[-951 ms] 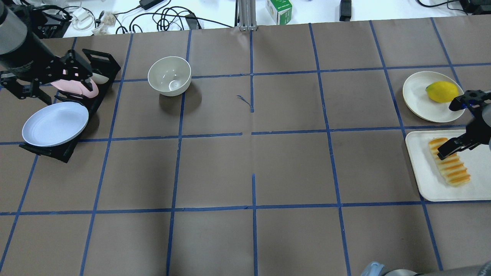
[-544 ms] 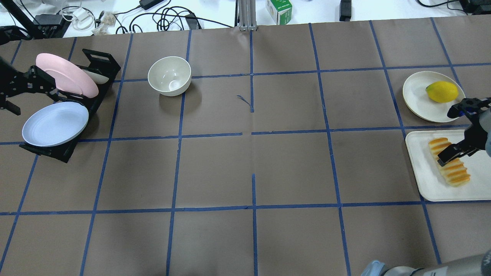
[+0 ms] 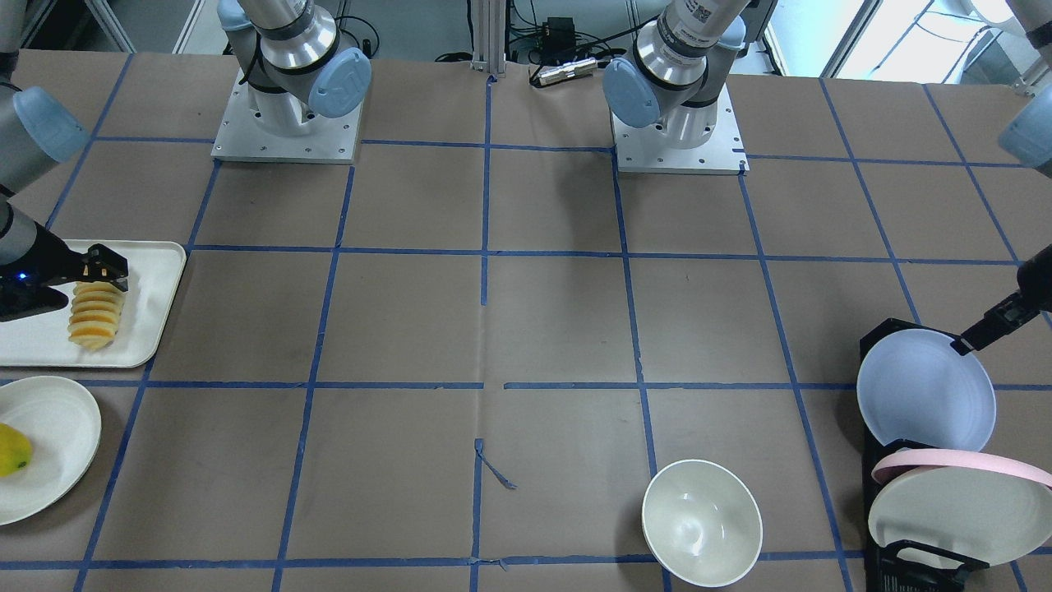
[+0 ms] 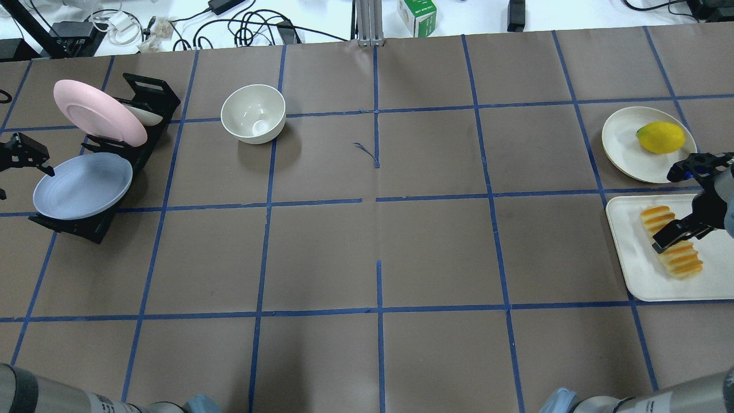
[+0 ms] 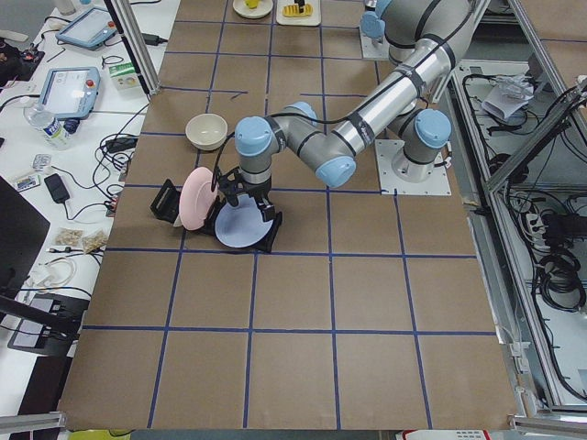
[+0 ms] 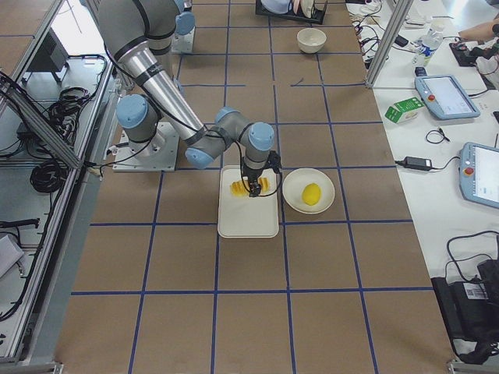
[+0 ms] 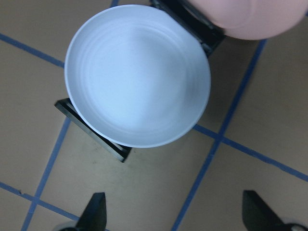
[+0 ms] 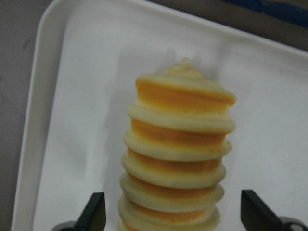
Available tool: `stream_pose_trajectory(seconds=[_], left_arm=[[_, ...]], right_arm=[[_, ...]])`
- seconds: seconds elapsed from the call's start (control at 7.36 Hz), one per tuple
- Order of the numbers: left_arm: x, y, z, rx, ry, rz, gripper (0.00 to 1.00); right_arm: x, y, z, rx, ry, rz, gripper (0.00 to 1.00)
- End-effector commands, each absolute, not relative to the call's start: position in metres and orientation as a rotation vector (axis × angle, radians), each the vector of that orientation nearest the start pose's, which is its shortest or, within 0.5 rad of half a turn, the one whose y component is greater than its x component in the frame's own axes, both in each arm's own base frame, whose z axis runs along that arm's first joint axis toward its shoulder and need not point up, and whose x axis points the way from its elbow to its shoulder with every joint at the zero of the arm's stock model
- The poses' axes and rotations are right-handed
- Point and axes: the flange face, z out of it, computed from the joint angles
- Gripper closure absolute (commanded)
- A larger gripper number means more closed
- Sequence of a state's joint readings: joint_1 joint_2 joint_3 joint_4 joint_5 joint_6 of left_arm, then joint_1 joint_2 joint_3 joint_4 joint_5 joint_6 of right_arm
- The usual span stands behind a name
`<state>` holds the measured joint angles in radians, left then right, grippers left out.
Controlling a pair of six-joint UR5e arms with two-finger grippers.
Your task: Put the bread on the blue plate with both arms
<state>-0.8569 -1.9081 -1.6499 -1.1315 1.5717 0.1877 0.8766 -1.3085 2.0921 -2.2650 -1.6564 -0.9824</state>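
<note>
The bread (image 4: pixel 681 261) lies on a white tray (image 4: pixel 636 269) at the right; the right wrist view shows it close up (image 8: pixel 178 159). My right gripper (image 4: pixel 682 203) is open, with its jaws astride the loaf (image 8: pixel 173 216). The blue plate (image 4: pixel 83 184) leans in a black rack (image 4: pixel 152 94) at the far left and also shows in the front view (image 3: pixel 925 399). My left gripper (image 4: pixel 24 180) is open and empty at the plate's left rim. In the left wrist view the gripper (image 7: pixel 175 216) has the plate (image 7: pixel 137 74) just ahead of it.
A pink plate (image 4: pixel 97 112) stands in the same rack behind the blue one. An off-white bowl (image 4: pixel 253 113) sits right of the rack. A cream plate (image 4: pixel 622 143) with a yellow fruit (image 4: pixel 660 137) lies beyond the tray.
My left gripper has moved from over the pink plate to the left and nearer, down beside the blue plate. My right gripper has shifted slightly along the bread.
</note>
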Motion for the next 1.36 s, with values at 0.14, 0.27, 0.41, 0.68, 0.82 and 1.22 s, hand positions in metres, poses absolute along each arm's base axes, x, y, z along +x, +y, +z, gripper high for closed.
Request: stream_pose_trajectory(seconds=[0.14,0.27,0.41,0.68,0.82,1.22], left_arm=[[0.336,-0.538,0.264,-0.837,3.034,0.055,0.36],[0.338,-0.539,0.262,-0.846,3.030,0.043,0.49],[0.338,-0.540,0.256,-0.851,3.038,0.046,0.72],[0.341,-0.545,0.247,-0.851,3.048,0.057,0.88],[0.343,-0.545,0.242,-0.854,3.049,0.069,0.89],[0.344,-0.544,0.239,-0.858,3.054,0.081,1.00]], right_arm=[[-0.211,-0.449,0.179,-0.453,3.074,0.202,0.00],[-0.210,-0.448,0.179,-0.453,3.073,0.207,0.18],[-0.212,-0.449,0.180,-0.452,3.078,0.209,0.39],[-0.212,-0.450,0.182,-0.433,3.079,0.213,0.82],[-0.212,-0.449,0.186,-0.426,3.083,0.210,0.97],[-0.214,-0.453,0.200,-0.427,3.105,0.179,1.00]])
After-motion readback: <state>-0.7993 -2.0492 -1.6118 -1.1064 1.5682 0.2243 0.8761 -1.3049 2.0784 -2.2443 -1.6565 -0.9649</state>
